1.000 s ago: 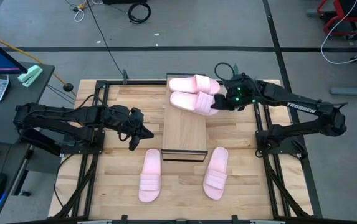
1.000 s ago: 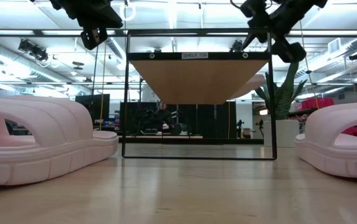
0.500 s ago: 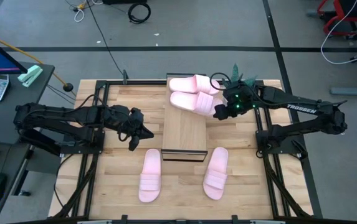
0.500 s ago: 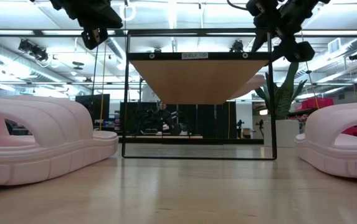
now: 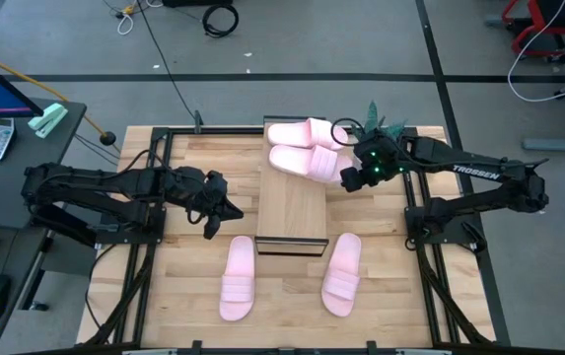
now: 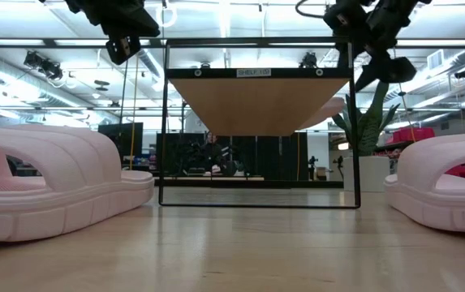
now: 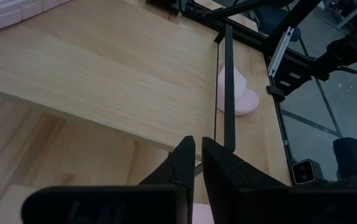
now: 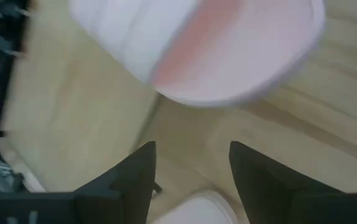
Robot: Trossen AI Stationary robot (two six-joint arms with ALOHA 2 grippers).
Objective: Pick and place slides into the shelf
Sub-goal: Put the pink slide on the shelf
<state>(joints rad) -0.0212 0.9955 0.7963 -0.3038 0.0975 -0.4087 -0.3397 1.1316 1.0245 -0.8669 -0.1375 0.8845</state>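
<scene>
Slides (image 5: 306, 148) on shelf (image 5: 293, 209), butcher-block tabletop (image 5: 193, 296), grey floor (image 5: 292, 59)

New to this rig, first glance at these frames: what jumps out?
Two pale pink slides lie side by side on the far end of the raised shelf at table centre, with the right claw open just off their right edge. Two more slides sit on the tabletop at the near end, one either side of the shelf. The left claw waits shut, left of the shelf.
</scene>
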